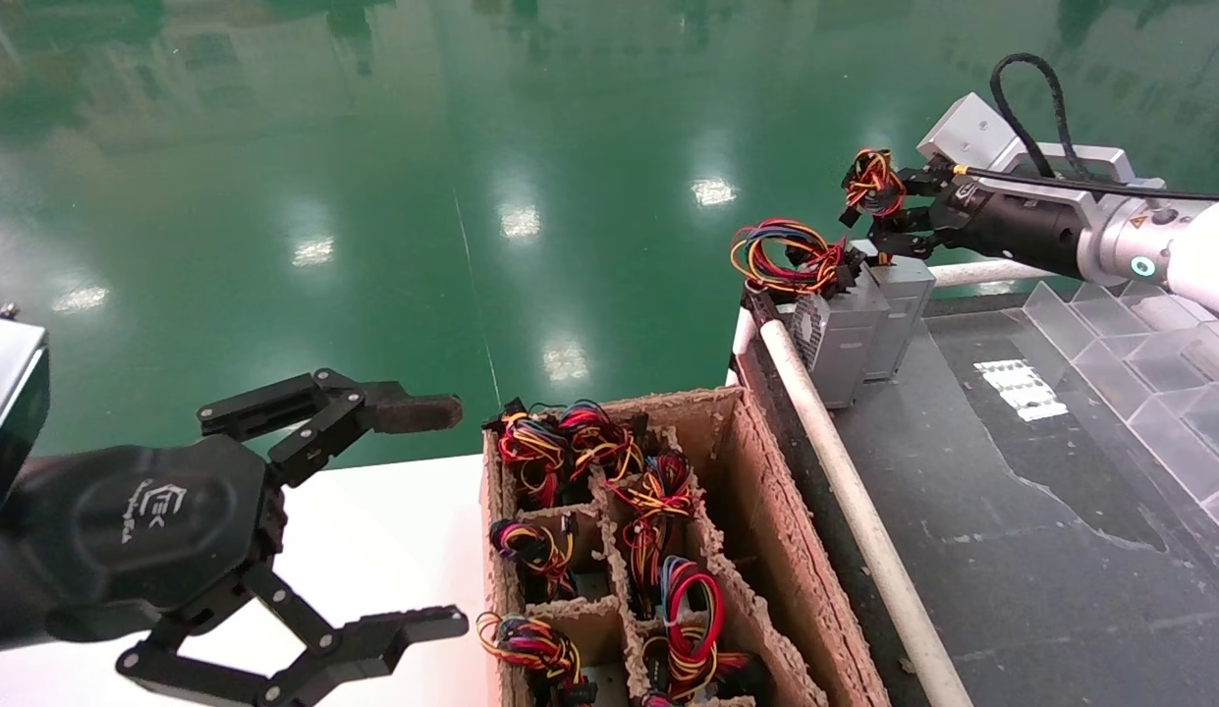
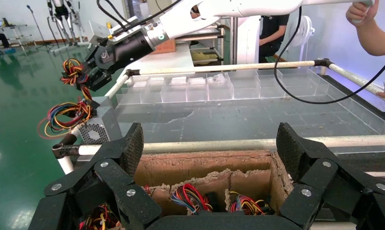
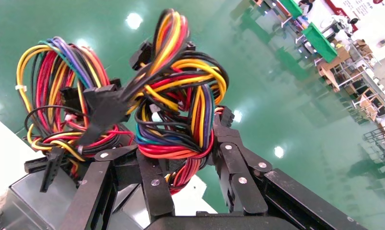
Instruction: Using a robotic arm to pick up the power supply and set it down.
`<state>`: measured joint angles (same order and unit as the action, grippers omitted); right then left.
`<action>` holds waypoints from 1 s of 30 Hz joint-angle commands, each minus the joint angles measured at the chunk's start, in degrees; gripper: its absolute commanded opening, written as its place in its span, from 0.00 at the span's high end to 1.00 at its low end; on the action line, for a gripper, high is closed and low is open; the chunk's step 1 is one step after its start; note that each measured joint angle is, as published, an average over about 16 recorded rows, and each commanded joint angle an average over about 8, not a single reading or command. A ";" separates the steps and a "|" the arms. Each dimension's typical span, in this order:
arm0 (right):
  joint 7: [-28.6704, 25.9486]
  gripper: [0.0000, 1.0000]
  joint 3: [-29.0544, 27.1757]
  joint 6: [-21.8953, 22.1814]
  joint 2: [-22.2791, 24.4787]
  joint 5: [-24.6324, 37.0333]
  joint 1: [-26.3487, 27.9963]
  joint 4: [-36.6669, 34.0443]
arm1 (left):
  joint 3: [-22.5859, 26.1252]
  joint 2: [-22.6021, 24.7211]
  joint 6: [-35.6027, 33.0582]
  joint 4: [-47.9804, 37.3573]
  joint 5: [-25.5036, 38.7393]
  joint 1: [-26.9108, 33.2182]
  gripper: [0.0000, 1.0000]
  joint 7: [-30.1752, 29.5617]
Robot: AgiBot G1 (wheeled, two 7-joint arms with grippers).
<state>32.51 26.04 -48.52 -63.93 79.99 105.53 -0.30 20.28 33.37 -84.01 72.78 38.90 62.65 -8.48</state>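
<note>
Right now the right tool (image 1: 889,218) was clenched on the tight red-yellow-orange wire bundle (image 1: 872,183) of the power supply (image 1: 899,312), fingers (image 3: 154,184) pinching the wires from both sides. Power supply stood upright at the far left corner of the dark surface (image 1: 1022,511), touching a second grey box (image 1: 837,334) with a round fan grille and a looser wire coil (image 1: 784,257). White pipe rail (image 1: 855,501) ran along the surface edge. Left tool (image 1: 354,520) hung released, jaws wide apart, just beside the cardboard divider box (image 1: 766,511) full of more wire bundles (image 1: 609,511), mostly over the white surface.
</note>
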 commanded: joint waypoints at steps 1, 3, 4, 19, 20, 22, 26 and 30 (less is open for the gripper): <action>0.10 0.95 0.06 0.27 -0.20 0.08 -0.22 0.01 | 0.00 0.00 0.00 0.00 0.00 0.00 0.00 0.00; 0.04 0.70 0.08 0.25 -0.19 0.11 -0.26 0.00 | 0.00 0.00 0.00 0.00 0.00 0.00 0.00 0.00; -0.02 0.57 0.08 0.25 -0.18 0.11 -0.26 -0.02 | 0.00 0.00 0.00 0.00 0.00 0.00 0.00 0.00; -0.83 0.00 0.46 -1.80 0.68 0.65 0.42 0.08 | 0.02 -0.01 0.01 0.00 -0.01 0.00 0.00 0.01; -0.84 0.00 0.53 -2.05 0.77 0.75 0.48 0.10 | 0.02 -0.01 0.01 0.00 -0.01 0.00 0.00 0.01; -0.88 0.00 0.68 -2.57 0.92 0.97 0.59 0.11 | 0.02 -0.01 0.01 0.00 -0.01 0.00 0.00 0.01; -0.99 0.00 1.06 -3.91 1.20 1.52 0.80 0.11 | 0.02 -0.01 0.01 0.00 -0.01 0.01 0.00 0.01; -1.21 0.00 1.33 -5.67 1.62 1.91 1.01 0.08 | 0.02 -0.01 0.01 0.00 -0.02 0.01 0.00 0.01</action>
<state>31.05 27.07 -54.12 -62.13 81.46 106.61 -0.29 20.31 33.36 -84.00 72.78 38.88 62.66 -8.47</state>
